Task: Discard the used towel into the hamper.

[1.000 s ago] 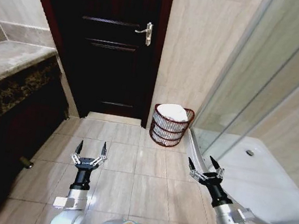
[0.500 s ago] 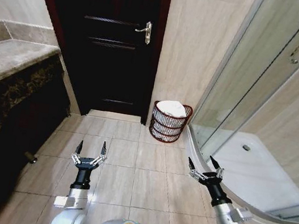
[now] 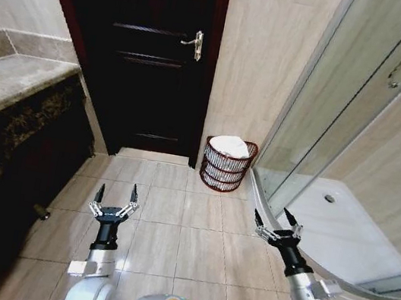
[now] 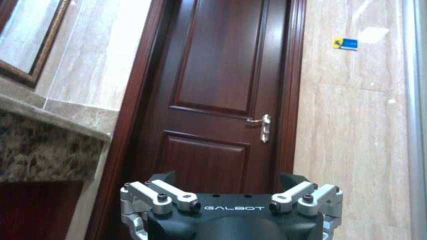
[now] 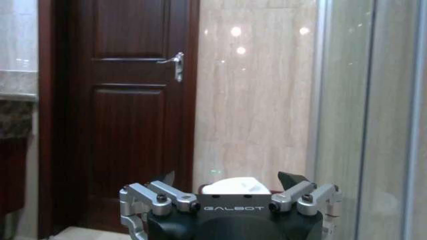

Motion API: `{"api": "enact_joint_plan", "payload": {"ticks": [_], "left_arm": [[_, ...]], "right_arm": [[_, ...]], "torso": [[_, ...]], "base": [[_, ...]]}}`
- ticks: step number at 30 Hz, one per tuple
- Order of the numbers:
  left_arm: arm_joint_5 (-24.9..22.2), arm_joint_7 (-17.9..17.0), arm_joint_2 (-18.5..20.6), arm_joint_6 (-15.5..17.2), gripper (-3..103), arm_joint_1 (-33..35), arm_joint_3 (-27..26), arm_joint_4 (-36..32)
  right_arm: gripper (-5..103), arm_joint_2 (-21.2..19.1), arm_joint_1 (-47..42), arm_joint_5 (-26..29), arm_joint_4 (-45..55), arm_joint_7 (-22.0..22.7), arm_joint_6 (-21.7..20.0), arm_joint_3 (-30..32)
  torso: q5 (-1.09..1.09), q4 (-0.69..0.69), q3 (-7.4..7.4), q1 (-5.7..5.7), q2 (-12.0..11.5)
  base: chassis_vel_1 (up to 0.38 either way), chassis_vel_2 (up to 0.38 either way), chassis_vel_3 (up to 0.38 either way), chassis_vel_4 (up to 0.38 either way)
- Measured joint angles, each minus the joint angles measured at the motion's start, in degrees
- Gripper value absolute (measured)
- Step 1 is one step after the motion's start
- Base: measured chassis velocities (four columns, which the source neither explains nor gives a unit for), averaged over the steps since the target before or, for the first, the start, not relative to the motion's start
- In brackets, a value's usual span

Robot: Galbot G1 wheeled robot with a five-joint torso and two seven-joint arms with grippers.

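White towel [image 3: 232,146] seen lying in hamper [image 3: 227,168], at 12 o'clock by wall beside dark door [image 3: 150,57]. Left gripper [image 3: 114,203] and right gripper [image 3: 277,224] held spread wide, empty, low over floor tiles. Discard step judged complete; no further grasp required.

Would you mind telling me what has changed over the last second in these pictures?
The whole head view shifted early on, so the camera moved, not the room. The left gripper has drifted slightly outward and higher. The right gripper stays put; both are open and empty. The white towel still lies in the hamper.
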Motion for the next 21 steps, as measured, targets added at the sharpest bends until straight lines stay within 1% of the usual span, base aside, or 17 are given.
{"api": "enact_joint_plan", "payload": {"ticks": [2,3,4,6,8,9,10,11,12,13,14,15,17,18,19,21], "left_arm": [[0.0,0.5,0.4,0.1,100,0.6,-0.1,-0.6],[-0.2,0.9,0.8,0.4,100,1.0,-0.3,-1.2],[-0.2,0.9,0.8,0.4,100,1.0,-0.3,-1.2],[-0.5,1.3,1.5,1.6,100,1.8,-0.5,-2.4],[-0.8,1.2,2.3,4.4,100,2.7,-1.1,-4.3],[-0.8,1.2,2.3,4.4,100,2.7,-1.1,-4.3],[-0.9,1.1,2.5,5.1,100,2.8,-1.2,-4.8],[-1.2,0.7,2.9,7.3,100,3.0,-1.8,-6.2],[-1.4,0.4,3.2,8.8,100,3.0,-2.3,-7.0],[-1.5,0.1,3.5,11.0,100,2.9,-2.7,-8.0],[-1.5,0.1,3.5,11.0,100,2.9,-2.7,-8.0],[-1.7,-0.1,3.9,13.2,100,2.8,-3.3,-8.9],[-2.3,-0.2,5.0,15.8,100,2.3,-3.9,-10.8],[-2.5,-0.2,5.5,17.0,100,1.9,-4.2,-11.7],[-2.5,-0.2,5.5,17.0,100,1.9,-4.2,-11.7],[-2.8,-0.2,6.0,19.2,100,1.4,-4.3,-13.4]], "right_arm": [[100,0.4,-0.3,0.4,1.0,1.3,-0.4,0.3],[100,0.5,-0.6,1.8,2.2,2.1,-1.5,0.7],[100,0.5,-0.6,1.8,2.2,2.1,-1.5,0.7],[100,0.6,-0.8,4.2,3.9,2.5,-3.7,1.6],[100,0.5,-0.8,8.6,6.4,2.4,-10.0,3.9],[100,0.5,-0.8,8.6,6.4,2.4,-10.0,3.9],[100,0.5,-0.8,9.5,6.9,2.4,-11.8,4.6],[100,0.5,-0.4,10.4,7.6,2.2,-14.4,6.2],[100,0.7,0.0,10.5,7.7,2.2,-15.3,7.1],[100,0.8,0.4,10.5,7.7,2.2,-15.8,7.6],[100,0.8,0.4,10.5,7.7,2.2,-15.8,7.6],[100,1.0,0.8,10.5,7.6,2.3,-16.1,8.2],[100,1.3,1.1,10.5,7.3,2.4,-16.0,9.2],[100,1.4,1.0,10.5,7.3,2.4,-15.8,9.7],[100,1.4,1.0,10.5,7.3,2.4,-15.8,9.7],[100,1.6,0.3,10.5,7.5,2.4,-15.3,10.3]], "torso": [[0.0,0.0,0.32,0.24,0.6],[0.0,0.0,0.59,0.4,1.0],[0.0,0.0,0.59,0.4,1.0],[0.0,0.0,0.96,0.67,1.6],[-0.01,0.0,1.32,1.04,2.4],[-0.01,0.0,1.32,1.04,2.4],[-0.01,0.0,1.4,1.13,2.5],[-0.01,0.0,1.67,1.35,3.0],[-0.01,0.0,1.83,1.49,3.3],[0.0,0.0,2.01,1.64,3.7],[0.0,0.0,2.01,1.64,3.7],[0.0,0.0,2.18,1.79,4.0],[0.01,0.0,2.5,2.06,4.6],[0.01,0.0,2.65,2.19,4.8],[0.01,0.0,2.65,2.19,4.8],[0.0,-0.01,2.86,2.45,5.3]], "base": [[0.0,0.0,0.0,0.0],[0.0,0.0,0.0,0.0],[0.0,0.0,0.0,0.0],[0.0,0.0,0.0,0.0],[0.0,0.0,0.0,0.0],[0.0,0.0,0.0,0.0],[0.0,0.0,0.0,0.0],[0.0,0.0,0.0,0.0],[0.0,0.0,0.0,0.0],[0.0,0.0,0.0,0.0],[0.0,0.0,0.0,0.0],[0.0,0.0,0.0,0.0],[0.0,0.0,0.0,0.0],[0.0,0.0,0.0,0.0],[0.0,0.0,0.0,0.0],[0.0,0.0,0.0,0.0]]}}
